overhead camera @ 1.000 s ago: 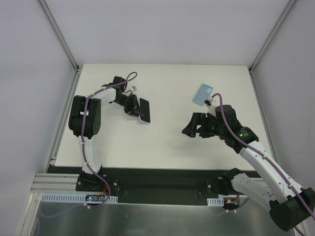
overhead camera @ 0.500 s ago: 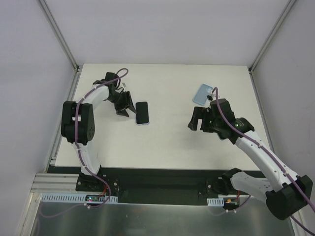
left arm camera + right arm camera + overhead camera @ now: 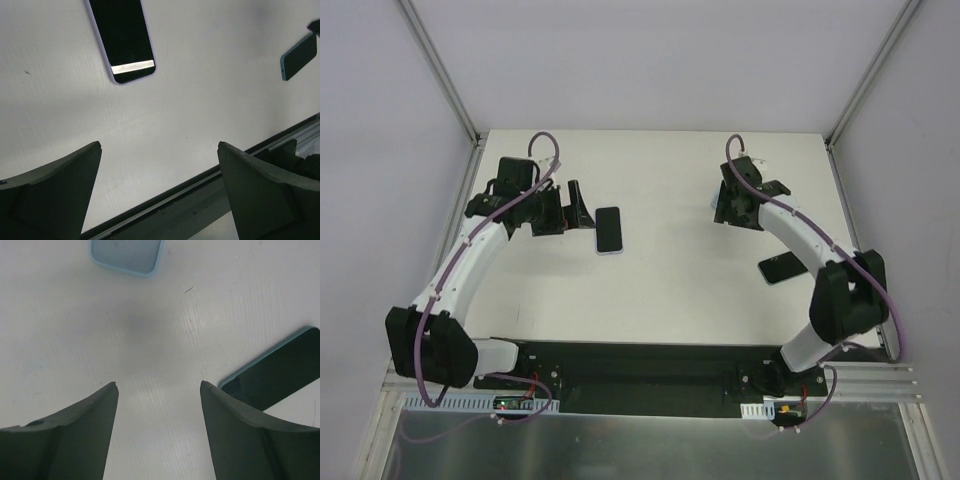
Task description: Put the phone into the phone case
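Note:
The phone (image 3: 609,230) lies flat on the white table, black screen up, with a thin lavender edge; the left wrist view shows it at the top (image 3: 122,40). My left gripper (image 3: 577,208) (image 3: 159,145) hovers just left of it, open and holding nothing. The phone case (image 3: 127,255), a light blue shell, lies at the back right, mostly hidden under my right arm in the top view. My right gripper (image 3: 728,205) (image 3: 158,383) hangs just short of the case, open, with bare table between its fingers.
A dark slab with a light blue rim (image 3: 780,268) (image 3: 275,372) (image 3: 299,56) lies on the table near the right arm's elbow. The table's black front rail (image 3: 210,185) runs along its near edge. Metal frame posts stand at the back corners.
My left gripper opened, let go of the phone and drew back to the left. My right arm swung back over the phone case, uncovering the dark slab, and its jaws narrowed somewhat.

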